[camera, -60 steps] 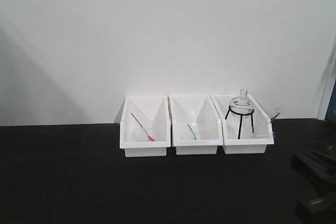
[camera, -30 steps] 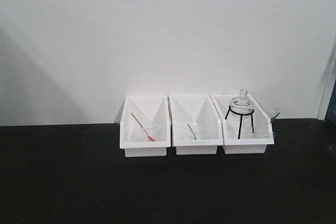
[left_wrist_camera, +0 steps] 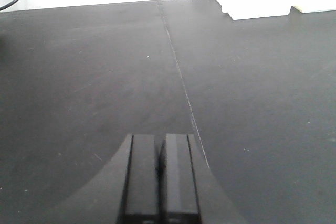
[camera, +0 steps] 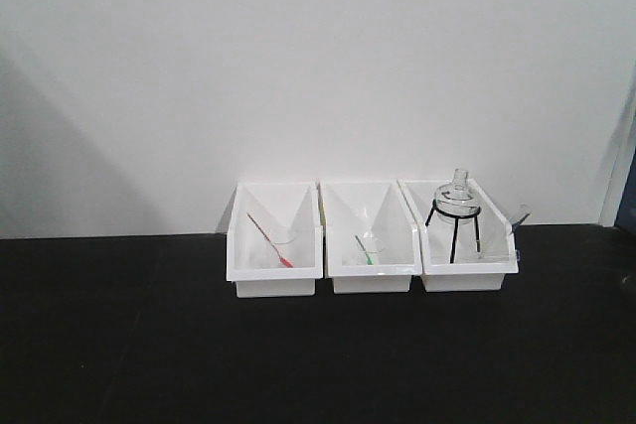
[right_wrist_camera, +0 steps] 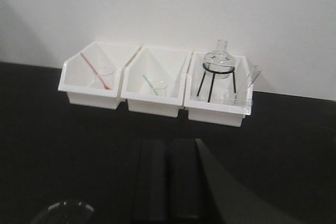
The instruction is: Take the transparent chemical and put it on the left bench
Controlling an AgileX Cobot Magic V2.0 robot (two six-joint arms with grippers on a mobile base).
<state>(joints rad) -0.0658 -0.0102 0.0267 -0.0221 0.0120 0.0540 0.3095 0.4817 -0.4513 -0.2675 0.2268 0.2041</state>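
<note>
Step in hand, as I judge it: the approach to the pick, nothing grasped yet.

- Doing it well: the right gripper [right_wrist_camera: 168, 179] is the nearer candidate. It is needing to open wide before travelling, then go forward and to the right of its fingers [right_wrist_camera: 152, 179].
- Left bin [right_wrist_camera: 89, 92], ahead and left of those fingers: holding a red stirrer [right_wrist_camera: 94, 70] in a small glass. Not the target.
- Middle bin [right_wrist_camera: 153, 104], straight ahead: holding a green stirrer [right_wrist_camera: 149, 84] in a glass. Not the target.
- Right bin [right_wrist_camera: 215, 115], ahead and right: the transparent chemical [right_wrist_camera: 231, 98] is standing at the front, just beside the legs of the black tripod [right_wrist_camera: 210, 81] carrying the flask [right_wrist_camera: 218, 59].
- Come in from above, on the side away from the tripod legs. The glass is likely slippery, so close gently and lift straight up over the bin wall.
- A curved glass rim [right_wrist_camera: 63, 211] is showing low and left of the right fingers; I cannot tell what it is.
- Which surface is the left bench I cannot tell.

Fingers:
- Left gripper [left_wrist_camera: 160, 177]: pads [left_wrist_camera: 143, 177] pressed together, only a thin slit between, holding nothing, hanging over bare black countertop [left_wrist_camera: 94, 77].
- Right gripper: fingers closed against each other, empty, well short of the bins.
</note>
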